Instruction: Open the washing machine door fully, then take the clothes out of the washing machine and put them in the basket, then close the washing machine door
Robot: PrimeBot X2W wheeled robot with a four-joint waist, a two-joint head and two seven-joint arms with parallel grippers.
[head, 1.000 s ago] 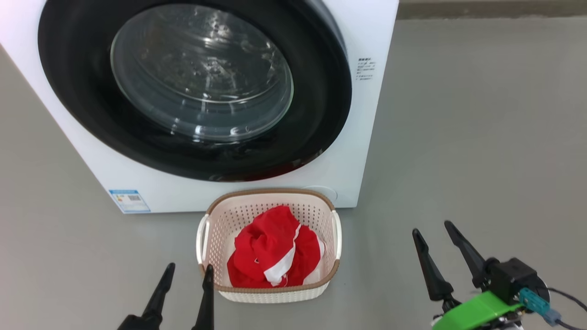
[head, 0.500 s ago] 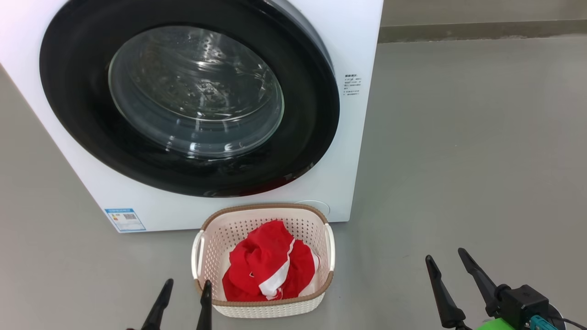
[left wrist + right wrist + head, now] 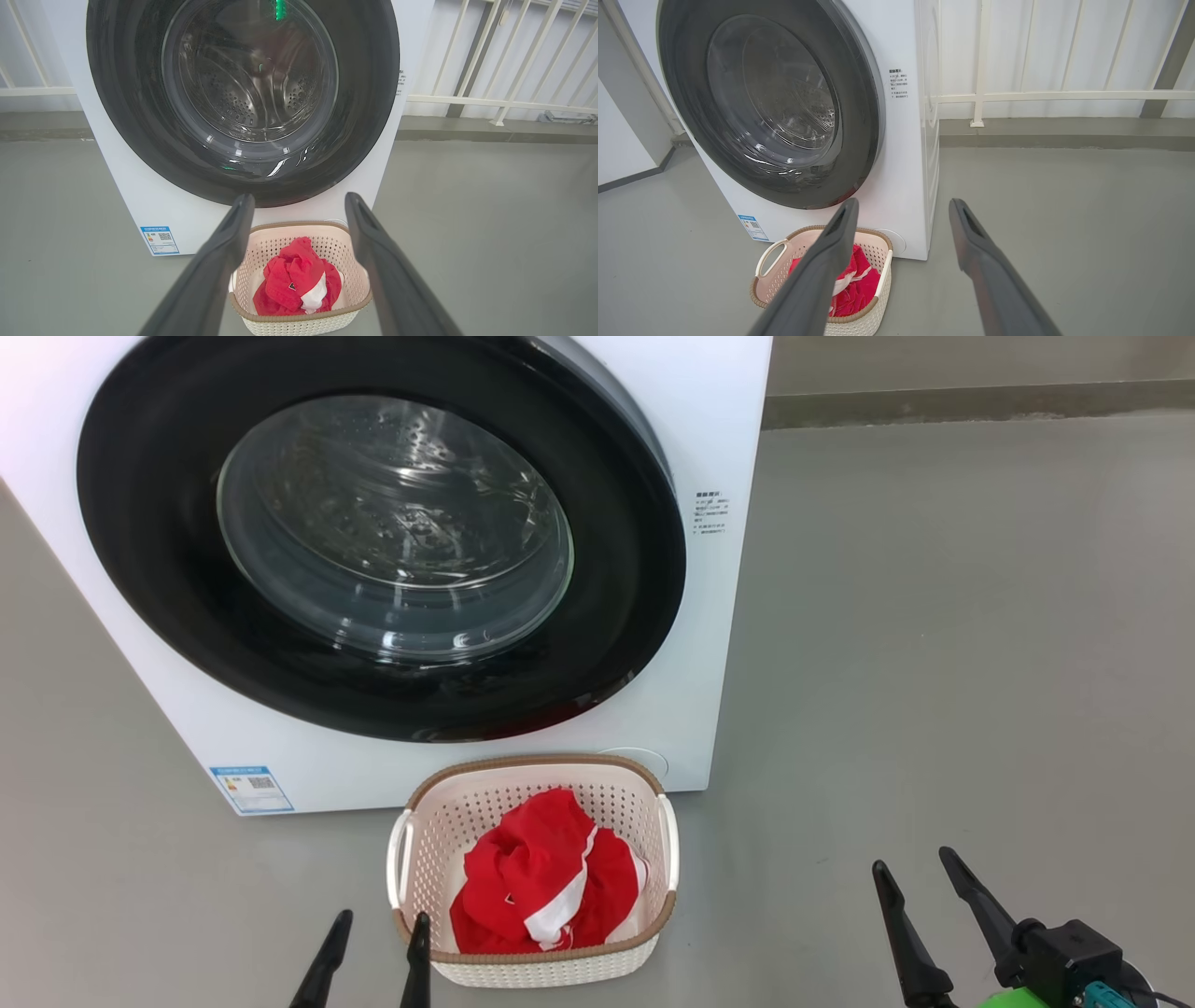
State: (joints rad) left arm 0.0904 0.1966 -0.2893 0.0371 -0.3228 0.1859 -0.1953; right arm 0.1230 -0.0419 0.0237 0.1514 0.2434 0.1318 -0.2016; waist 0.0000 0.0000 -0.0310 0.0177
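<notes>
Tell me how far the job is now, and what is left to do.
Done, it seems: the clothes lie in the basket, and the washing machine door sits shut against the washing machine. In hand: nothing; the left gripper and the right gripper are open and empty. Left: nothing that I can see.

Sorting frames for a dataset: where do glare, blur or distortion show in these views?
Head view: white glare streaks on the glass of the round glossy black-rimmed washing machine door. Left wrist view: a green reflection at the glass top, and the dark-fingered left gripper soft-edged near the lens. Right wrist view: right gripper likewise soft; the white metal railing looks undistorted.
</notes>
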